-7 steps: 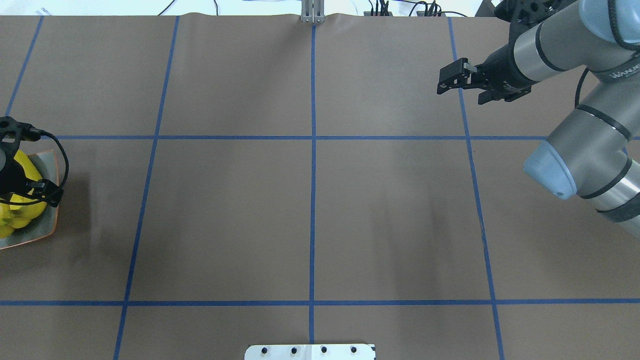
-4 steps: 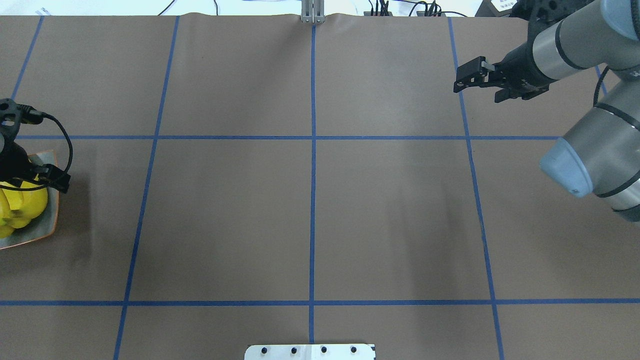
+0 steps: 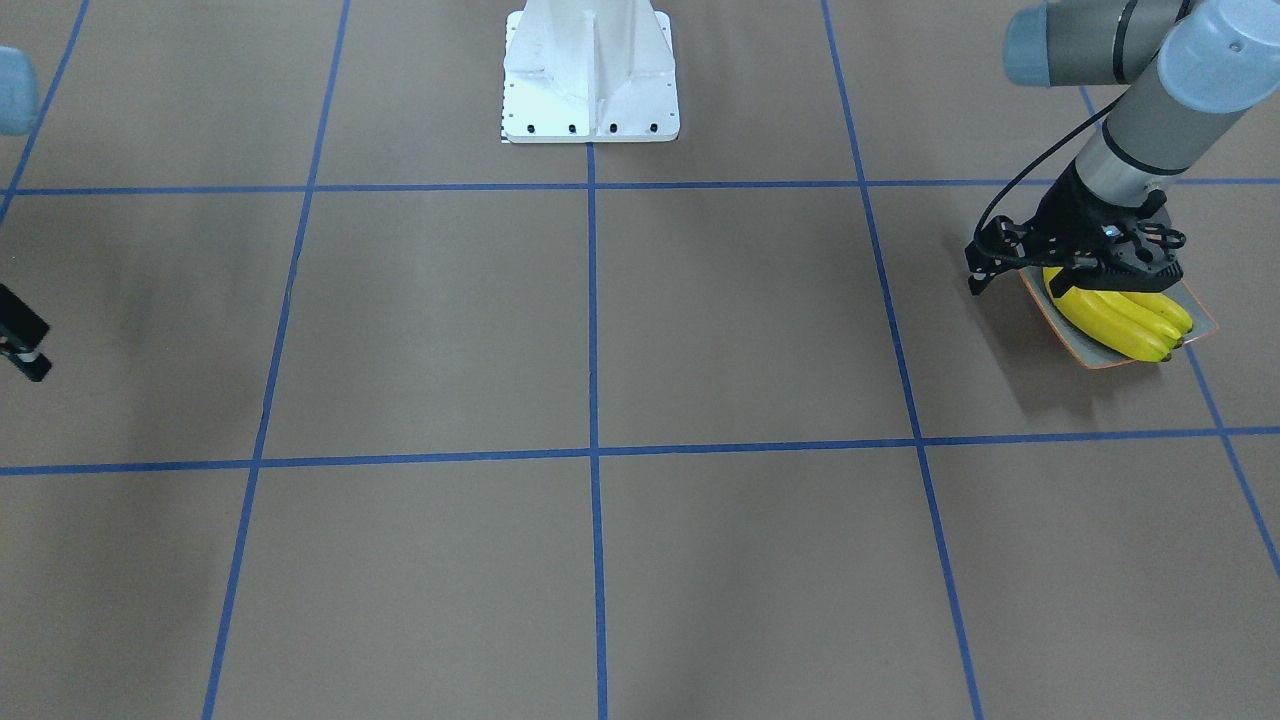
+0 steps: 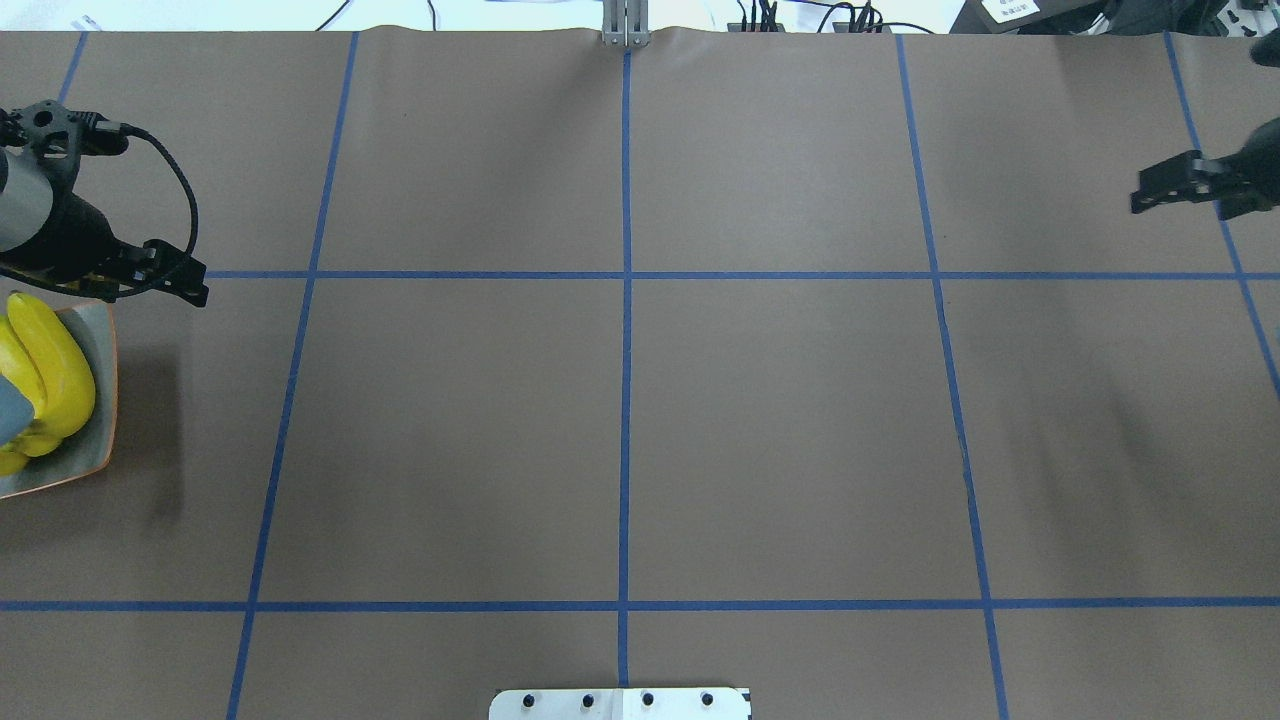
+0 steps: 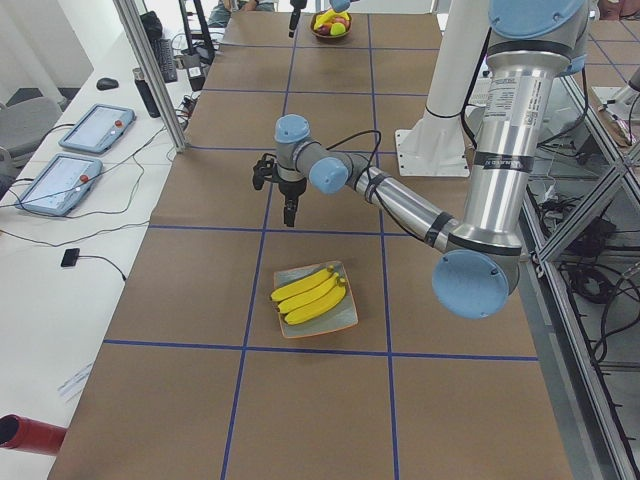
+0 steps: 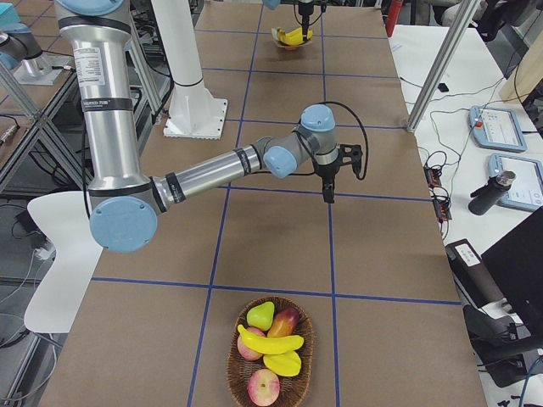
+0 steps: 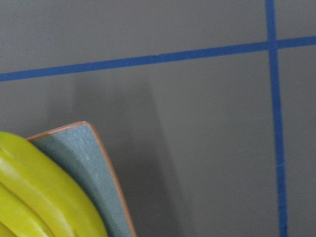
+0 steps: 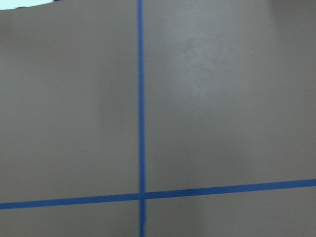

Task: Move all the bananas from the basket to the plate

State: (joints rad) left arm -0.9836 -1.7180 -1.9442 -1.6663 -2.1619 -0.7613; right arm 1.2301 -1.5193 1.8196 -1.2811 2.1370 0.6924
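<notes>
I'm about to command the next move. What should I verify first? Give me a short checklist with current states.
1. Bananas resting on the plate: ok, three lie there.
2. Basket free of bananas: not ok, at least one banana lies in it.
3. Left tool off the plate and carrying nothing: ok.
4. Right tool carrying nothing: ok.
5. Right tool open for a grasp: ok.
6. Table bare between right tool and basket: ok.
</notes>
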